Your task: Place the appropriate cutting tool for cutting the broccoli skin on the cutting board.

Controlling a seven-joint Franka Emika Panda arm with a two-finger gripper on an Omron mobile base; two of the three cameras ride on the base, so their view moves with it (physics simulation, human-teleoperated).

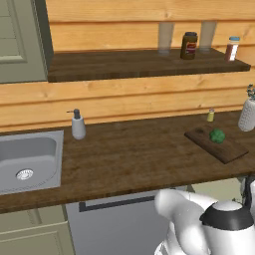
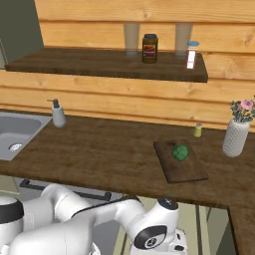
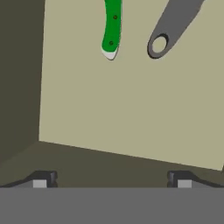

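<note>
Below the counter, gripper (image 3: 112,183) looks into a pale drawer (image 3: 131,100) w/ jaws spread wide, nothing between them.

Fingertips (image 3: 41,181) sit well apart, touching nothing. Ahead lie the green-handled knife (image 3: 111,28) and, just beside it, a grey metal tool (image 3: 173,24), both stored flat on the drawer floor. Up top, broccoli (image 2: 180,152) rests on the cutting board (image 2: 187,172), probably staged for peeling; yellow-green bottle (image 2: 198,130) & vase (image 2: 235,137) beyond. Knife not yet on board.

White rounded arm (image 2: 74,219); dark joints
</note>
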